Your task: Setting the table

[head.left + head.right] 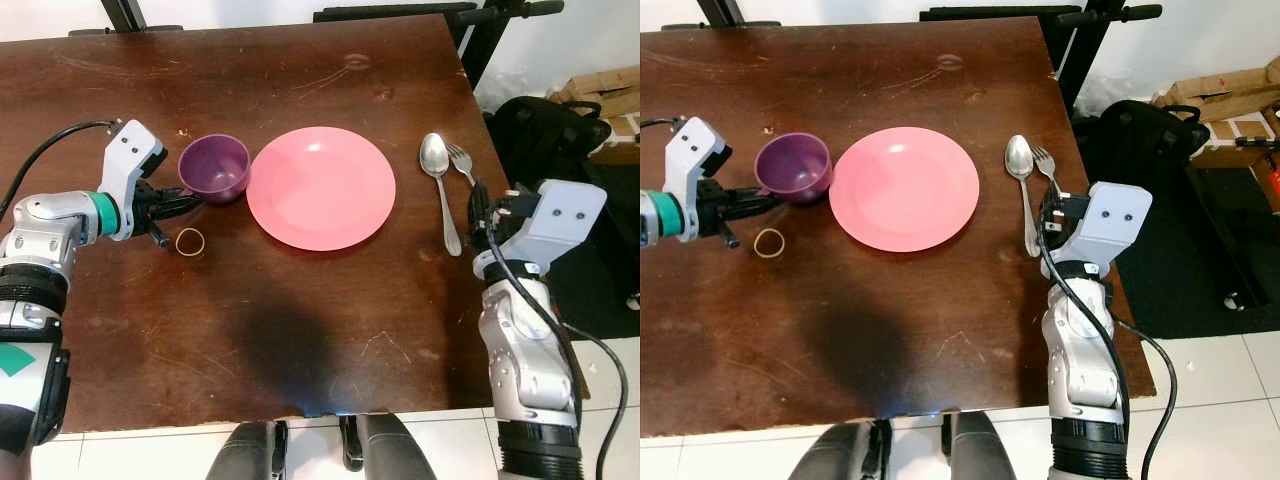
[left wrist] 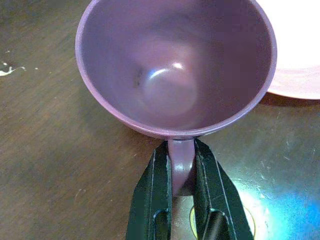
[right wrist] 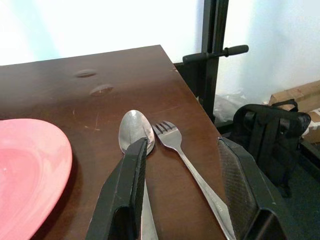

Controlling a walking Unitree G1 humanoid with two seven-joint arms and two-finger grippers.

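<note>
No text, label, brand or number can be read anywhere. The cardboard boxes (image 1: 1230,100) at the right edge of the right eye view carry no legible print, and the tableware is plain.

both eye views look steeply down on the table (image 1: 300,330); wrist views sit close, sharing the pink plate (image 1: 321,187).

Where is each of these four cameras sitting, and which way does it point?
Left eye view: on the head, looking down at the table; both silver arms show.
Right eye view: beside it, same scene.
Left wrist view: along the left gripper, shut on the purple cup.
Right wrist view: along the open right gripper, over the spoon and fork.
Both wrist views share the pink plate.
</note>
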